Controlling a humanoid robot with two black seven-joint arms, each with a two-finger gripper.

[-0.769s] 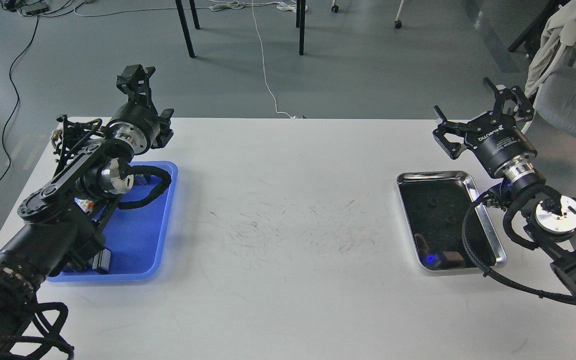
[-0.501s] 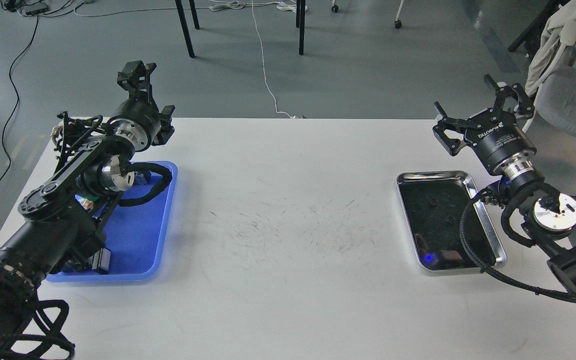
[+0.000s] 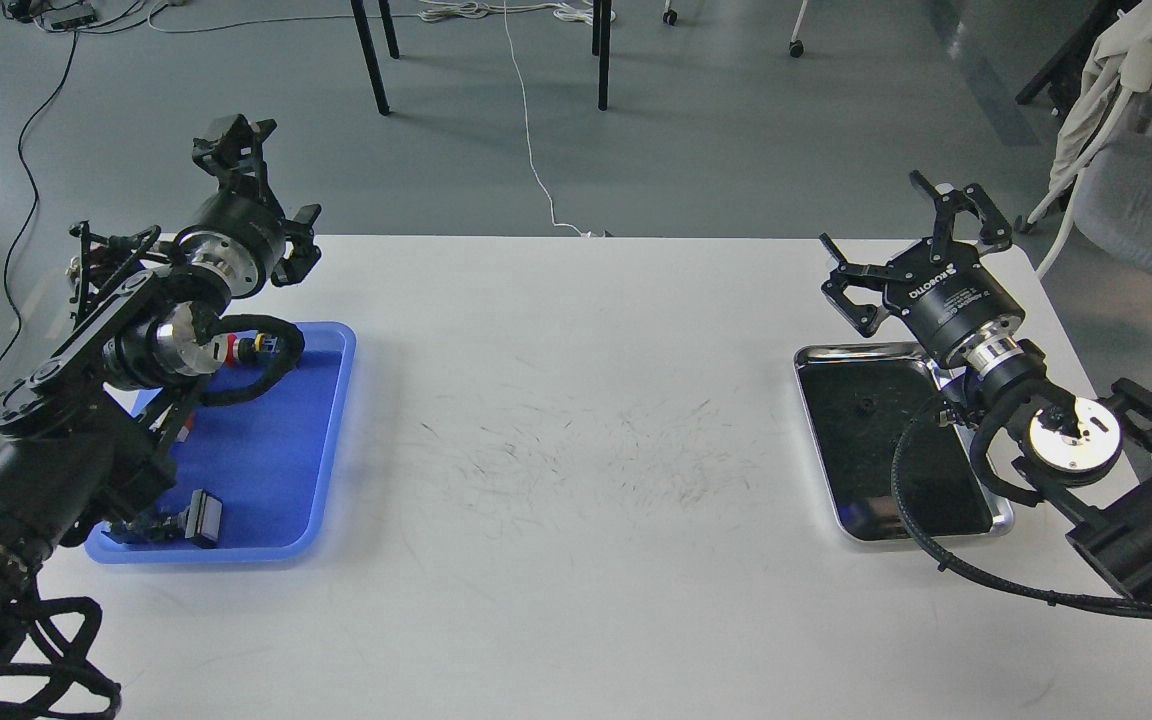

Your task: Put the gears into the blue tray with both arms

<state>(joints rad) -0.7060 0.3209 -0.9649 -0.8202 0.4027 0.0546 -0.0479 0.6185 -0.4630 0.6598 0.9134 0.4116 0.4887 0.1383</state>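
I judge the task barely begun: the gears are unseen, none discernible in the steel tray. My right end effector is released above it; my left, open, hangs beyond the blue tray.

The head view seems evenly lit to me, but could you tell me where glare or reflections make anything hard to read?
In the head view, light is soft and even, shadows faint; the steel tray has bright rim glints and a dark mirror-like bottom, and no gear is discernible there; the blue tray and white table read clearly, sharp throughout.
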